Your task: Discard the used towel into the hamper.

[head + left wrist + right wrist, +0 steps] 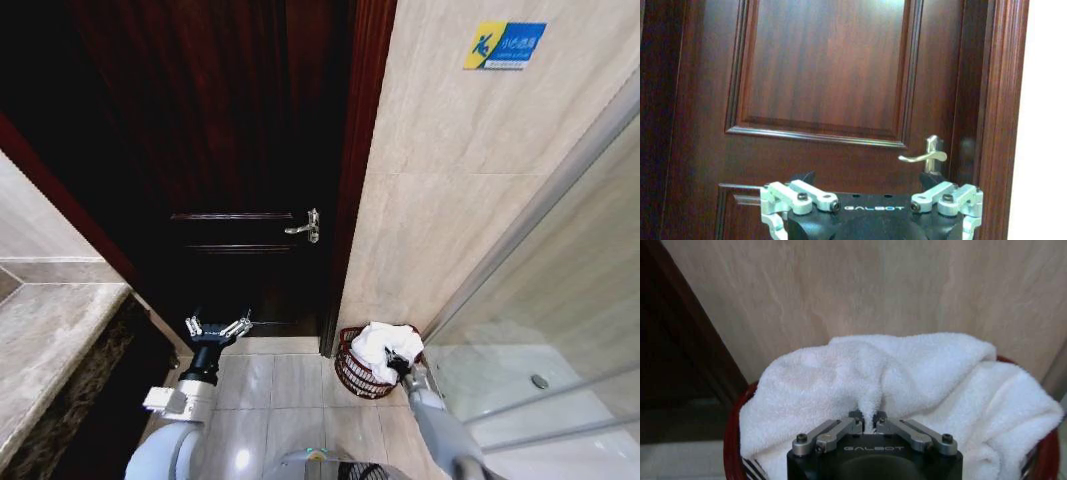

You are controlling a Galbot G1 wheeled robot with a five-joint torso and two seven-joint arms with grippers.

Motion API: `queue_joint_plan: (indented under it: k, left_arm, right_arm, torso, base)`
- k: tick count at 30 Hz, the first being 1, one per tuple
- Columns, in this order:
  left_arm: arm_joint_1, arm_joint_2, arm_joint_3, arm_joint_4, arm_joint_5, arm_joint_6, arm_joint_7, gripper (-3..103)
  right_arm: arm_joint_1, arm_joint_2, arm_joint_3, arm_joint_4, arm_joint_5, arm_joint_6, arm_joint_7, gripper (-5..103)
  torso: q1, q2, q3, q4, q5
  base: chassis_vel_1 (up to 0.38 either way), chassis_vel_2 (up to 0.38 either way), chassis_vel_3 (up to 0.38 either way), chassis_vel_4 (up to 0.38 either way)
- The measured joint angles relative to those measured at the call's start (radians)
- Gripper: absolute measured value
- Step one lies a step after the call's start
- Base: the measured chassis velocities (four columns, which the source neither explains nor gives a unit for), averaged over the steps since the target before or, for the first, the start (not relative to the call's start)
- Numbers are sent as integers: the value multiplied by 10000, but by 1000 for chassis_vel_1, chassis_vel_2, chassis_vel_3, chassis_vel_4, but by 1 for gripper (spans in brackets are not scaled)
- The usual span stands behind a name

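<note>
The towel (385, 345), white and bunched, sits heaped in the hamper (352, 372), which stands on the tiled floor (270, 395) against the beige wall (450, 200), just beside the dark wooden door (230, 150) and next to the glass shower partition (560, 330). From the head camera, the right gripper (403, 371) is down at the hamper's near rim, pressed into the cloth. The left gripper (218, 328) hangs apart from all this, held up in front of the door, below the metal door handle (305, 227), with its fingers spread wide and nothing between them. A stone-topped bench (50, 340) runs along the left side.

At the left wrist, the left gripper (870, 202) has its two fingers set far apart, empty, facing the door panel (827, 70); the door handle (927, 156) shows just above the far finger.

At the right wrist, the right gripper (867, 427) has its fingers drawn nearly together, pinching a narrow raised fold of the towel (907, 375) between the tips. The cloth spreads over the whole basket, draping past the rim on one side, and the red-brown rim of the hamper (733, 440) peeks out around it, with a few slats visible low down. The wall (873, 285) rises directly behind.
</note>
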Motion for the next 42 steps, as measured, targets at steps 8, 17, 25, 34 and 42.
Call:
queue_joint_plan:
  k: [8,17,25,34,42]
  left_arm:
    - [0,0,0,0,0,0,1,100]
    - [0,0,0,0,0,0,0,100]
    - [0,0,0,0,0,-1,0,100]
    - [0,0,0,0,0,0,0,100]
    - [-1,1,0,0,0,0,0,100]
  right_arm:
    - [753,256,80,-1043,-688,-724,195,5]
    - [387,163,-5,-625,-650,-1057,249,9]
    - [-378,-59,-145,748,-157,-261,-66,37]
    - [-84,84,33,-232,-207,-941,342,70]
    - [144,178,242,-1141,-448,-1580,231,100]
  torso:
    - [0,0,0,0,1]
    - [1,0,0,2,0]
    - [0,0,0,0,3]
    - [0,0,0,0,1]
    - [-1,2,-5,1,-9]
  base:
    - [0,0,0,0]
    - [0,0,0,0]
    - [0,0,0,0]
    - [0,0,0,0]
    - [0,0,0,0]
